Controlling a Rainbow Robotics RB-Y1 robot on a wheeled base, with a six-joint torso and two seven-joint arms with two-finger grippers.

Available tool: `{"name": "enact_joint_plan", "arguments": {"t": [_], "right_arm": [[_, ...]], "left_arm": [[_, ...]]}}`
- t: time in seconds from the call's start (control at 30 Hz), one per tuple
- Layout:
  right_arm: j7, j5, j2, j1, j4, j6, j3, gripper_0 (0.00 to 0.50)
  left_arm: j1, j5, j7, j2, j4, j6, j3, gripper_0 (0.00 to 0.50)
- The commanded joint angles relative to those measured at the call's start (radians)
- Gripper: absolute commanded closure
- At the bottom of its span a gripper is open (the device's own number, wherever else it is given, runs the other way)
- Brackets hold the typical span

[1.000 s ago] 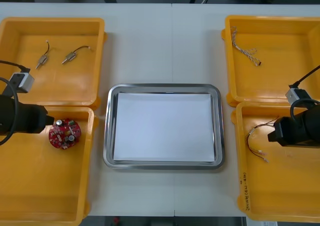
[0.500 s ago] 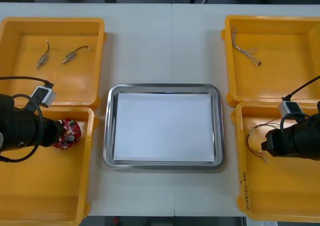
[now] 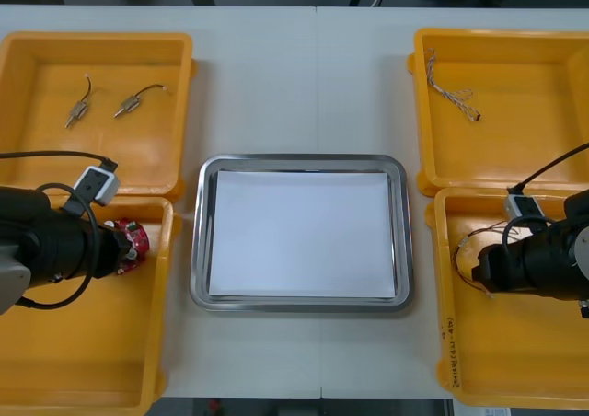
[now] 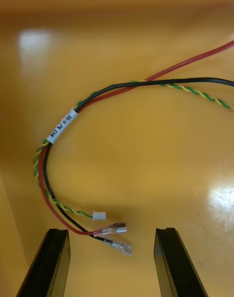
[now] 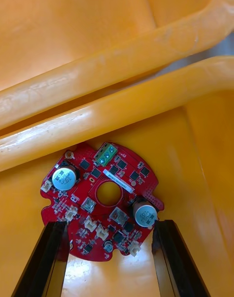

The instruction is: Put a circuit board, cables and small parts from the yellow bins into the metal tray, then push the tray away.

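Note:
A round red circuit board [image 5: 105,202] lies in the near left yellow bin [image 3: 83,342], close to its far wall. My left gripper [image 5: 109,260] is open and low over it, with the board's near edge between the fingers [image 5: 48,258]. In the front view the left gripper [image 3: 118,252] hides most of the board [image 3: 134,238]. A red, black and green-yellow cable [image 4: 73,116] rests in the near right bin [image 3: 515,361]. My right gripper [image 4: 109,263] stands open just short of the cable's connector ends [image 4: 113,229]. The front view shows that gripper [image 3: 479,271] over the cable [image 3: 467,248].
The metal tray [image 3: 301,162], white inside, sits mid-table between the bins. The far left bin [image 3: 97,48] holds two small metal parts [image 3: 76,112] [image 3: 131,105]. A twisted blue and white cable [image 3: 456,92] lies in the far right bin [image 3: 502,43].
Both arms came down and inward into their near bins. The left gripper slid right over the circuit board. The right gripper moved left over the cable.

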Motion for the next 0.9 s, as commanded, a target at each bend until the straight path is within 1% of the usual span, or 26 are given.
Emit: {"name": "enact_joint_plan", "arguments": {"t": [0.03,0.23,0.37,0.43,0.5,0.6,0.8,0.9], "right_arm": [[0.021,0.031,-0.017,0.055,-0.011,-0.031,0.023,0.0],[0.024,0.048,-0.016,0.087,-0.012,-0.081,0.035,0.0],[0.024,0.063,0.007,0.092,-0.012,-0.08,0.037,0.0],[0.024,0.074,0.016,0.092,-0.012,-0.078,0.037,0.0],[0.024,0.086,0.027,0.092,-0.012,-0.08,0.038,0.0],[0.026,0.097,0.033,0.092,-0.012,-0.083,0.045,0.0],[0.026,0.121,0.055,0.092,-0.012,-0.083,0.052,0.0],[0.023,0.126,0.065,0.093,-0.012,-0.083,0.054,0.0]], "left_arm": [[0.024,-0.019,0.046,0.026,-0.032,-0.046,-0.034,0.0],[0.029,-0.034,0.066,0.012,-0.028,-0.073,-0.052,0.0],[0.032,-0.055,0.072,0.009,-0.014,-0.082,-0.064,0.0],[0.032,-0.066,0.077,0.009,0.001,-0.104,-0.077,0.0],[0.032,-0.077,0.082,0.009,0.034,-0.153,-0.095,0.0],[0.032,-0.092,0.085,0.009,0.058,-0.185,-0.107,0.0],[0.032,-0.08,0.091,0.009,0.057,-0.185,-0.113,0.0],[0.032,-0.086,0.094,0.011,0.058,-0.185,-0.123,0.0]]}}
